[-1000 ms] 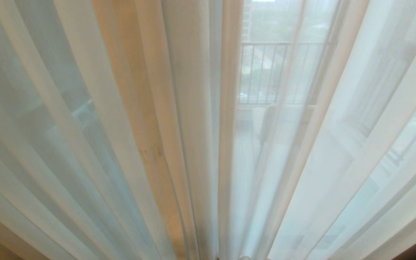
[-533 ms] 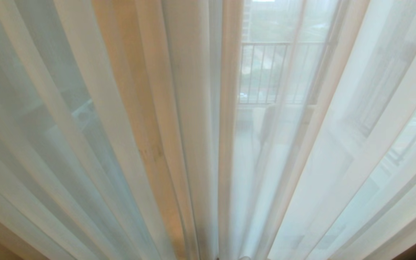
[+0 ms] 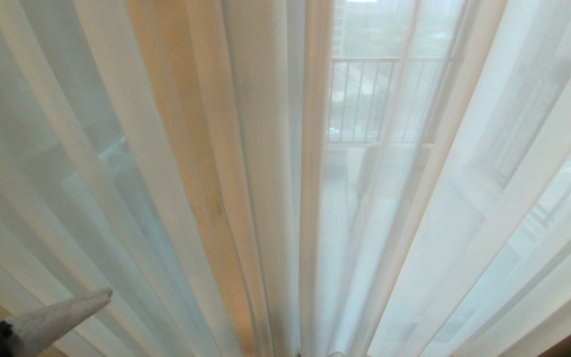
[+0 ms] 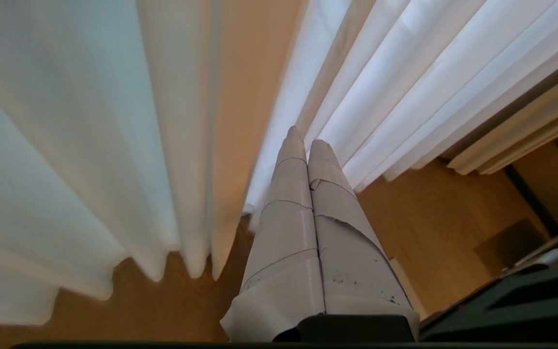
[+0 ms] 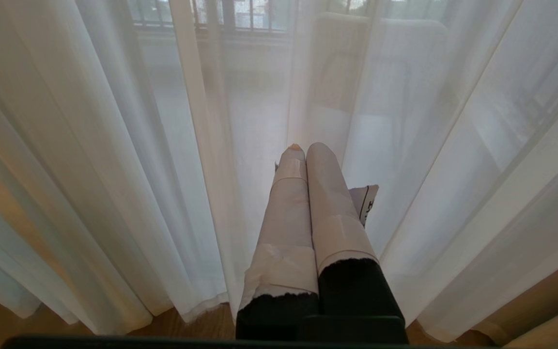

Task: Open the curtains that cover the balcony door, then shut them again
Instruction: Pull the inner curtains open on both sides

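Pointing my left gripper (image 4: 303, 135) at the curtains (image 3: 246, 148), jaws together, I aim for the centre seam; right gripper (image 5: 305, 148) parked, jaws together.

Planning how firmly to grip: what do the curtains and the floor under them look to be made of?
The curtains: thin sheer white fabric, matte; the balcony railing shows through them, and they hang in soft folds. Their cream-beige edges look denser. The floor: probably wood or laminate, warm brown and smooth with a faint grain, though the look leaves that open.
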You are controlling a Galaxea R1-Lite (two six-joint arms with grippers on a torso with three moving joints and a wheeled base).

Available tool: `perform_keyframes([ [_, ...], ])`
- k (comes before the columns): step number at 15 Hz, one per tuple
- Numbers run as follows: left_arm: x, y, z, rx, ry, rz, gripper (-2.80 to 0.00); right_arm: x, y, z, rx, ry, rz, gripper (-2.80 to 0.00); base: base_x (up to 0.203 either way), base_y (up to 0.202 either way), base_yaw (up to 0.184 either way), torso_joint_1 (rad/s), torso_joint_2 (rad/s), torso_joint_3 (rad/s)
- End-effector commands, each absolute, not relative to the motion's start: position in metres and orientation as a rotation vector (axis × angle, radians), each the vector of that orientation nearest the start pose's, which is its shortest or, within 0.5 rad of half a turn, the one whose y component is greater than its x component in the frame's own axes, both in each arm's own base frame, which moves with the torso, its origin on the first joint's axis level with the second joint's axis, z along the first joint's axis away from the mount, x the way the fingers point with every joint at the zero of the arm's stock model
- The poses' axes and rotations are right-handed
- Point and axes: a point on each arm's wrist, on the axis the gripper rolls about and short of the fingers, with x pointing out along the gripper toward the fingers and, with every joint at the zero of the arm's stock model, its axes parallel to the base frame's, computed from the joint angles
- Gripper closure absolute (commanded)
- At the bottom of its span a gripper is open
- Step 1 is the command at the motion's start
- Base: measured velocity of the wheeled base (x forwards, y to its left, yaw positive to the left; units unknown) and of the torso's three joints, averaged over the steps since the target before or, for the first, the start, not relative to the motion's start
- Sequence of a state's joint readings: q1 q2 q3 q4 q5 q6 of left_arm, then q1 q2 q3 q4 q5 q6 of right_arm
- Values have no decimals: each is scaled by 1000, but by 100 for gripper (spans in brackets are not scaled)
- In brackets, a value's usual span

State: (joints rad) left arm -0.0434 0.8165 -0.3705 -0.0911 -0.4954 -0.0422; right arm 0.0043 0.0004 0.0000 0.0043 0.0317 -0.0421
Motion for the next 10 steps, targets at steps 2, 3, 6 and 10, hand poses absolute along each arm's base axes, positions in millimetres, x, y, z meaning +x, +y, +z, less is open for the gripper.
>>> perform_keyframes([
  [2, 107, -32, 185, -178, 405, -654, -280, -23, 1, 75, -43, 4, 37, 0, 0, 0, 0, 0, 0, 0],
  [3, 111, -37, 188, -177, 410, -691, -280, -23, 1, 75, -43, 4, 37, 0, 0, 0, 0, 0, 0, 0],
  [6, 126, -52, 196, -165, 433, -769, -280, -23, 1, 75, -43, 4, 37, 0, 0, 0, 0, 0, 0, 0],
  [10, 144, -61, 189, -148, 460, -740, -280, -23, 1, 75, -43, 4, 37, 0, 0, 0, 0, 0, 0, 0],
])
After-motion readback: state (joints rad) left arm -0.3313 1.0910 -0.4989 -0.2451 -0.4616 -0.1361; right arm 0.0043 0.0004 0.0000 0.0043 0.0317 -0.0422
